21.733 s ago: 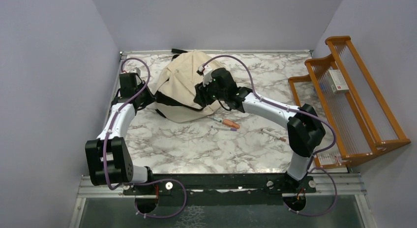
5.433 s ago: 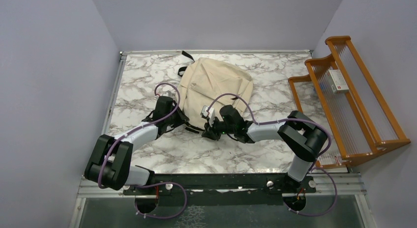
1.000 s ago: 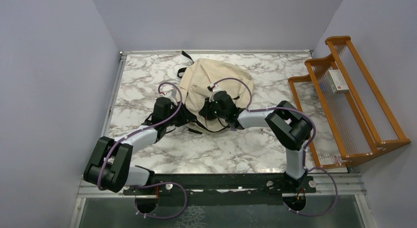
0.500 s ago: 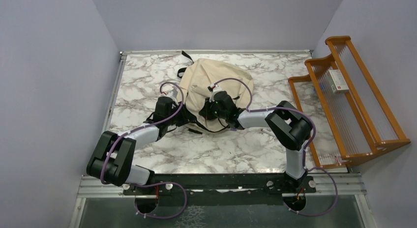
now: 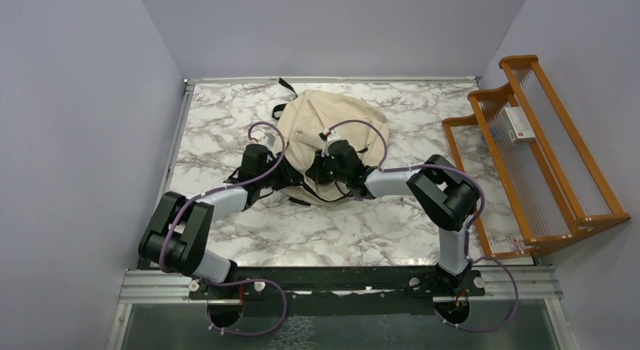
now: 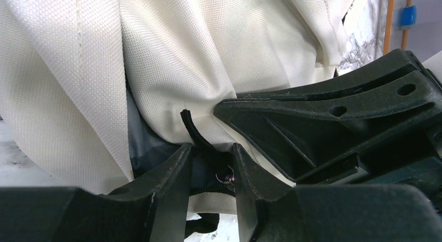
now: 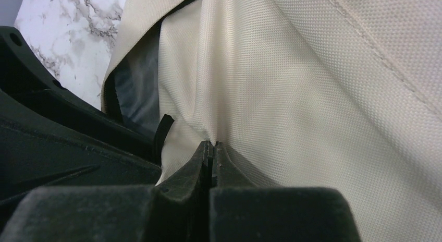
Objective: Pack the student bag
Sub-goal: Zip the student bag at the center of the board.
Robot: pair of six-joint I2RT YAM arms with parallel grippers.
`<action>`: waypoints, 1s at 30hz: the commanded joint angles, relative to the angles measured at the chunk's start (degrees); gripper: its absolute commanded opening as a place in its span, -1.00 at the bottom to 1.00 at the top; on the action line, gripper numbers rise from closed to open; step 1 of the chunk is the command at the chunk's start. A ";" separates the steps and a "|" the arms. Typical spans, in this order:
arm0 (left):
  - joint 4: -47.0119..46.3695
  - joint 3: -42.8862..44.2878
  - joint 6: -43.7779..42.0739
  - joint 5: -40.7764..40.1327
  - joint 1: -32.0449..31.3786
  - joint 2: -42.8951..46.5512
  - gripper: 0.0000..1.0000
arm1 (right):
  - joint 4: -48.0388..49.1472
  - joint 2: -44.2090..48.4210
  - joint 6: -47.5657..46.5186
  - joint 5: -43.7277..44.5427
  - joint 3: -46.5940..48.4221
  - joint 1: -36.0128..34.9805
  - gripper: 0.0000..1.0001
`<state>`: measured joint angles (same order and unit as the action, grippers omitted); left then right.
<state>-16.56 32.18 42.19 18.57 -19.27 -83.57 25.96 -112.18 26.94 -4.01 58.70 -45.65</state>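
We see the student bag lying on the marble table, toward the far edge and roughly centre, w/ a black strap poking out at its far-left corner. Its near edge is bunched up where the two arms meet. A wooden rack stands off to the right, well apart from the bag.

The right gripper has its jaws together, clamped on a fold of the bag's cream cloth; creases in the fabric run down into the tips. To its left in the wrist cam we see the bag's dark opening w/ grey lining and the black body of the other gripper.

The left gripper has its jaws apart, one finger either side of a black zip pull that hangs from the bag's edge, w/ a small metal ring low btw. the fingers. The gap is wider than the pull, so we read it as straddled, not squeezed. Whether a pad touches it we can't tell from this angle. The right gripper's black body fills the right of that view, just beside the left one's fingers & against the cloth.
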 commanded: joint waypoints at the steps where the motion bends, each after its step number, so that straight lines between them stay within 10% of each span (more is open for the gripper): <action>1: -0.80 1.35 -0.62 -2.23 -0.33 -0.63 -0.26 | -1.87 -0.89 -0.57 -0.89 -1.55 0.12 -0.96; 18: 0.50 1.16 -0.04 -5.14 0.28 -0.06 -0.99 | -2.22 -0.80 -1.17 -0.92 -1.44 0.12 -0.96; 30: 0.04 0.49 -4.71 -6.16 0.72 5.54 -1.00 | -2.22 -0.64 -1.60 -1.35 -1.66 0.13 -0.97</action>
<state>-15.57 32.25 41.04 15.20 -19.09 -81.84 26.04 -112.18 26.81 -4.16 58.65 -45.65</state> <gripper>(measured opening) 0.009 0.025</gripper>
